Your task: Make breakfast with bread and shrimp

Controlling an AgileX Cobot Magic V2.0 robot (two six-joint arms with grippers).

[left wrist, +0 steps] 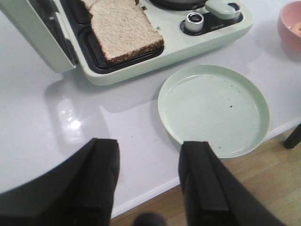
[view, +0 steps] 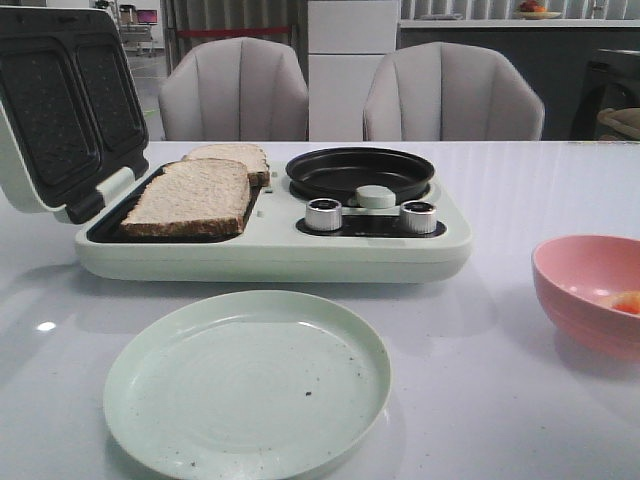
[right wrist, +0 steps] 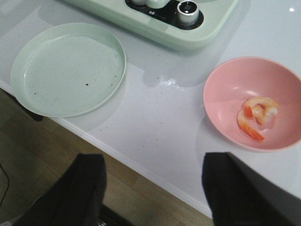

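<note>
Two bread slices [view: 190, 197] lie side by side on the dark grill tray of the pale green breakfast maker [view: 270, 250], its lid open at the left; the near slice also shows in the left wrist view [left wrist: 123, 29]. The shrimp [right wrist: 256, 117], orange-pink, lies in the pink bowl [right wrist: 235, 84] at the table's right; a bit of it shows in the front view [view: 626, 301]. My left gripper [left wrist: 149, 162] is open and empty above the table's front edge. My right gripper [right wrist: 153, 176] is open and empty, over the front edge near the bowl.
A pale green empty plate [view: 247, 382] sits in front of the maker. The maker has a round black pan [view: 360, 172] and two silver knobs [view: 324, 214]. Two grey chairs [view: 234, 90] stand behind the table. The table's front edge [right wrist: 155, 179] shows with wood floor beyond.
</note>
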